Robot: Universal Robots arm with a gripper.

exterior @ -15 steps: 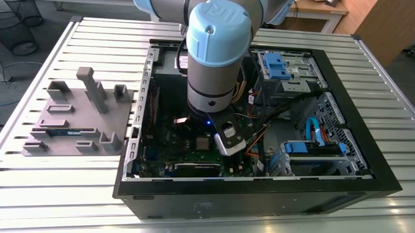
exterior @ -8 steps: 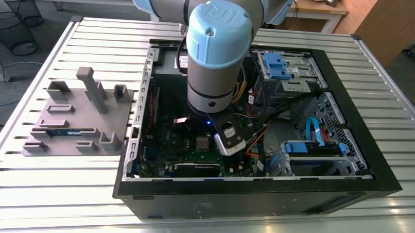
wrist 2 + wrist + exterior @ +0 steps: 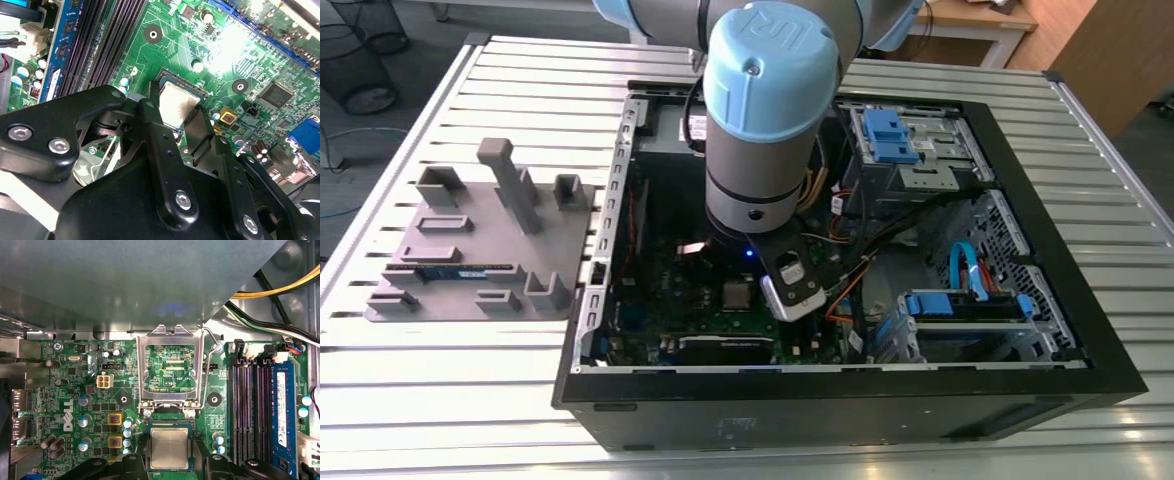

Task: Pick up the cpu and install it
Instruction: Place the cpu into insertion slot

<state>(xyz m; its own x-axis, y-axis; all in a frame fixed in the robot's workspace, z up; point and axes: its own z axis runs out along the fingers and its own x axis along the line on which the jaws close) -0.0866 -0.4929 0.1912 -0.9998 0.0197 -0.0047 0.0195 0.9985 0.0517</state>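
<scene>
The cpu (image 3: 170, 449) is a small silvery square lying flat in the motherboard socket, also seen in the second wrist view (image 3: 176, 104) and the exterior view (image 3: 738, 293). My gripper (image 3: 170, 456) is closed on it, with one black finger (image 3: 141, 452) on each side against the chip's edges. In the second wrist view the fingers (image 3: 152, 120) flank the chip closely and hide its near edge. The socket's metal frame (image 3: 170, 337) stands flipped open beside it, its lever (image 3: 209, 365) raised.
The open computer case (image 3: 1067, 300) walls in the motherboard (image 3: 75, 405). Memory slots (image 3: 250, 410) with a blue stick (image 3: 282, 405) lie close to the socket, and cables (image 3: 280, 295) run nearby. A grey fixture plate (image 3: 480, 240) sits on the slatted table at the exterior view's left.
</scene>
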